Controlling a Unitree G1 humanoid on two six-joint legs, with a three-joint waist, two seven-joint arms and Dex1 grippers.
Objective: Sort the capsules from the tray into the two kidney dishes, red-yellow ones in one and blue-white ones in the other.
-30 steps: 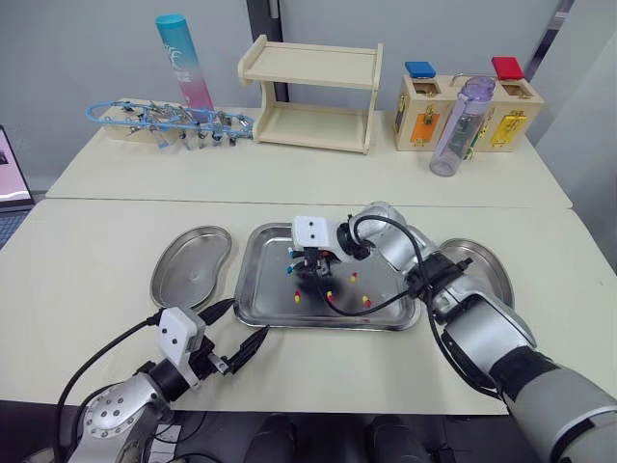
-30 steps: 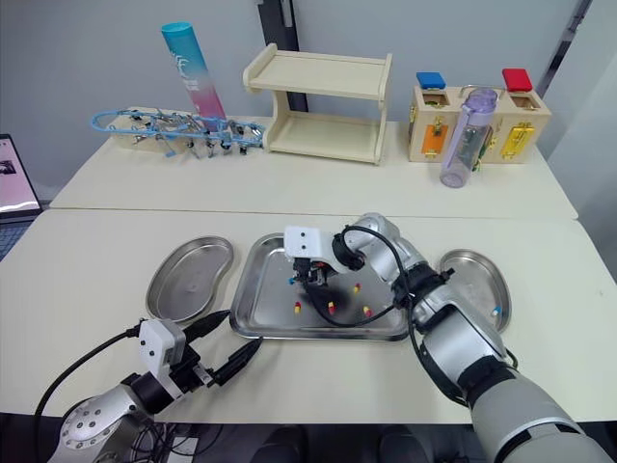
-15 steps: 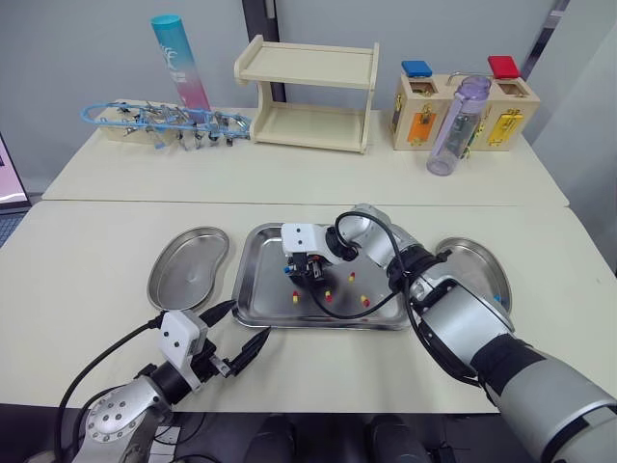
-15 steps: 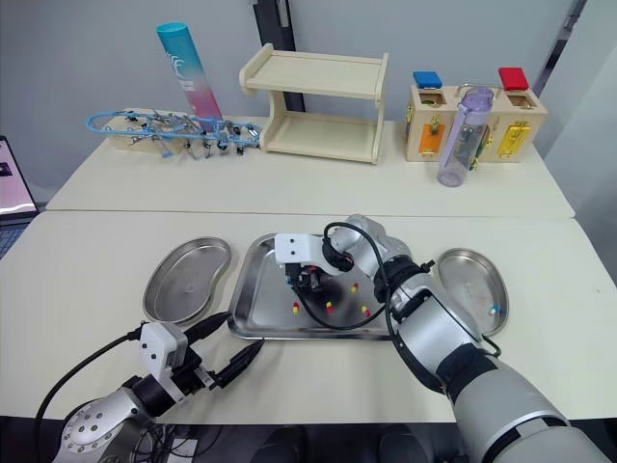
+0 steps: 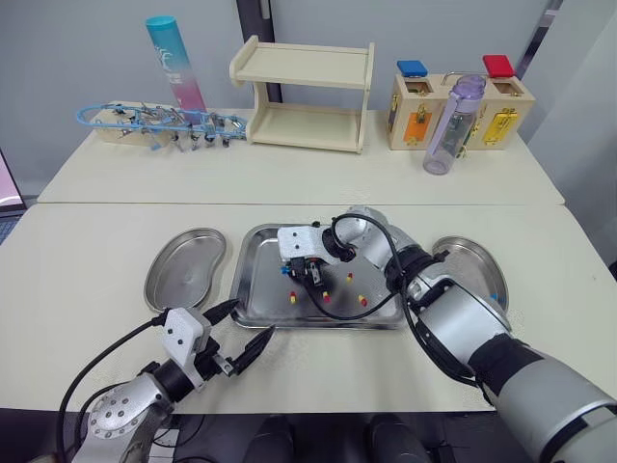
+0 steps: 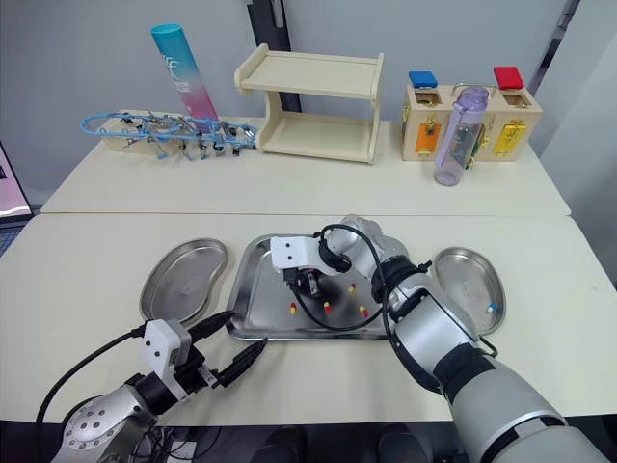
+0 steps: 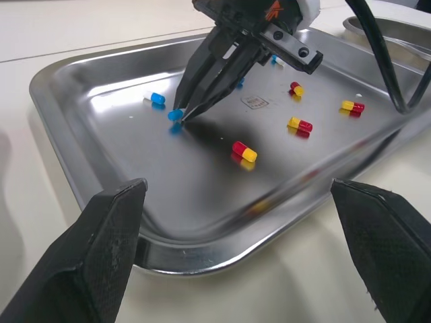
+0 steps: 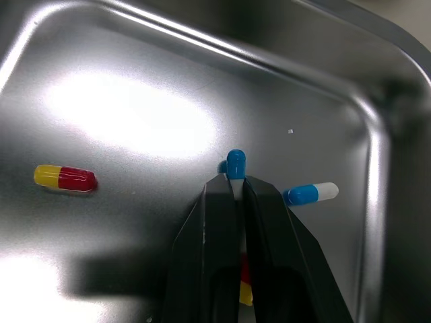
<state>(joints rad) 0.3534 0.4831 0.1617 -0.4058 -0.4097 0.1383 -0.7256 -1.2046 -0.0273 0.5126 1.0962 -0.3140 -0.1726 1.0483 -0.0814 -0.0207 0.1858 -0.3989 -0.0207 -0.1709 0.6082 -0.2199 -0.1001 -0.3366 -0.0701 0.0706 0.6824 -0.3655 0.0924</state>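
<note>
The steel tray (image 5: pixel 253 311) lies mid-table with several red-yellow capsules (image 7: pixel 244 151) and a loose blue-white capsule (image 8: pixel 310 194) in it. My right gripper (image 8: pixel 236 185) is down in the tray's left part, shut on a blue-white capsule (image 8: pixel 236 163) pinched at the fingertips, blue end sticking out, just above the tray floor. The left kidney dish (image 5: pixel 183 275) is empty. One blue-white capsule (image 6: pixel 490 309) lies in the right kidney dish (image 5: pixel 463 260). My left gripper (image 5: pixel 249 325) is open at the tray's near left corner, holding nothing.
At the table's back stand a wooden shelf (image 5: pixel 301 95), a rack of blue clips (image 5: pixel 154 123), a tall teal-pink tube (image 5: pixel 172 60), a purple bottle (image 5: pixel 445 123) and a wooden lock box (image 5: pixel 453 108). A black cable (image 5: pixel 362 307) from the right arm loops over the tray.
The head camera has shifted. The right gripper has edged slightly toward the tray's left side, staying low. The left gripper keeps its place.
</note>
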